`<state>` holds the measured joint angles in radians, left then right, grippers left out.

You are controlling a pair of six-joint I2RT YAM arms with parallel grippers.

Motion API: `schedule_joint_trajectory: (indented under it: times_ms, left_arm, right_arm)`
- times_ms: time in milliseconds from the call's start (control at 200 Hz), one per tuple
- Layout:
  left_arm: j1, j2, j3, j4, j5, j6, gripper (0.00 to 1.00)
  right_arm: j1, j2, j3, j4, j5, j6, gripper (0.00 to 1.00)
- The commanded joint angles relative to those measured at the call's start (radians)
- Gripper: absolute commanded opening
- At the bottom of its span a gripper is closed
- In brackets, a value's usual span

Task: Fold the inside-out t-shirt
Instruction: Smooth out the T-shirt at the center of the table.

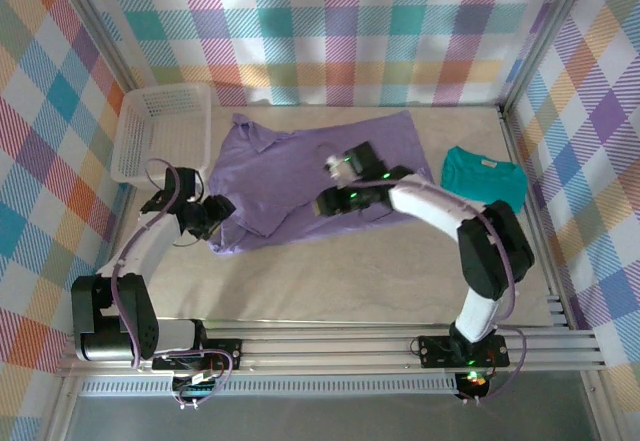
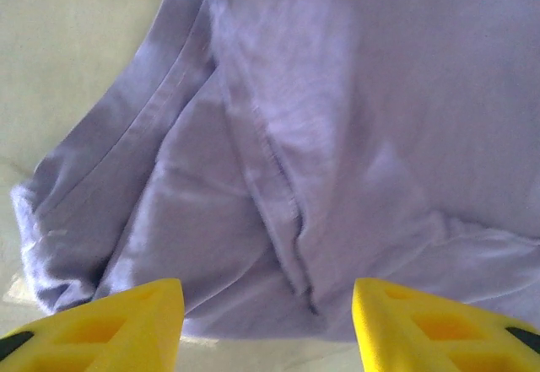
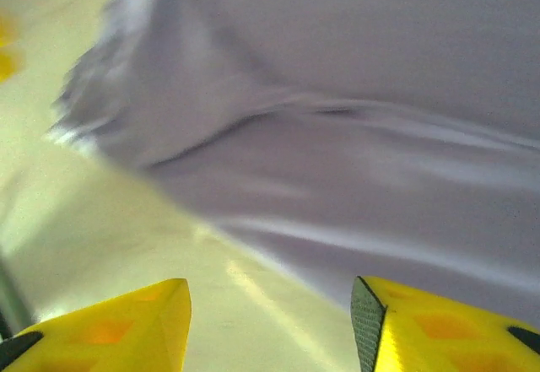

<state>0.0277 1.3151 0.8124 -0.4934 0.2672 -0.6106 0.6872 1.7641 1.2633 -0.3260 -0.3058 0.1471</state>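
Observation:
The inside-out t-shirt (image 1: pixel 300 171), lavender and rumpled, lies spread across the back middle of the table. My left gripper (image 1: pixel 220 209) sits at its near-left corner. In the left wrist view that gripper (image 2: pixel 268 330) is open, its yellow fingers (image 2: pixel 126 326) apart just short of a creased hem of the t-shirt (image 2: pixel 337 136). My right gripper (image 1: pixel 325 202) is over the shirt's near edge at the middle. In the right wrist view it (image 3: pixel 270 330) stands open above bare table, with the t-shirt's edge (image 3: pixel 354 153) just ahead. Nothing is held between either pair of fingers.
A white basket (image 1: pixel 160 131) stands at the back left, beside the shirt. A smaller teal t-shirt (image 1: pixel 485 176) lies at the right. Checked cloth walls and a metal frame close in the table (image 1: pixel 330 281), which shows bare in front of the shirt.

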Motion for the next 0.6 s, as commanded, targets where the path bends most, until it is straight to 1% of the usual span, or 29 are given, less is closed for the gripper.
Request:
schedule_joint_trajectory:
  times_ms: [0, 135, 260, 370, 595]
  left_arm:
    - [0.0, -0.006, -0.036, 0.05, 0.043, -0.002, 0.52]
    - [0.001, 0.063, -0.063, 0.118, 0.108, -0.022, 0.46]
    - [0.009, 0.103, -0.079, 0.131, 0.085, -0.015, 0.43]
    - [0.024, 0.125, -0.095, 0.139, 0.081, -0.004, 0.42]
    - [0.024, 0.139, -0.123, 0.157, 0.078, -0.003, 0.41]
  right_arm:
    - [0.086, 0.082, 0.054, 0.098, 0.024, -0.208, 0.56]
    - [0.156, 0.213, 0.164, 0.114, -0.008, -0.324, 0.59]
    - [0.208, 0.323, 0.262, 0.101, 0.022, -0.366, 0.6]
    - [0.216, 0.394, 0.327, 0.083, 0.042, -0.366, 0.6]
    - [0.225, 0.475, 0.412, 0.022, 0.075, -0.396, 0.58]
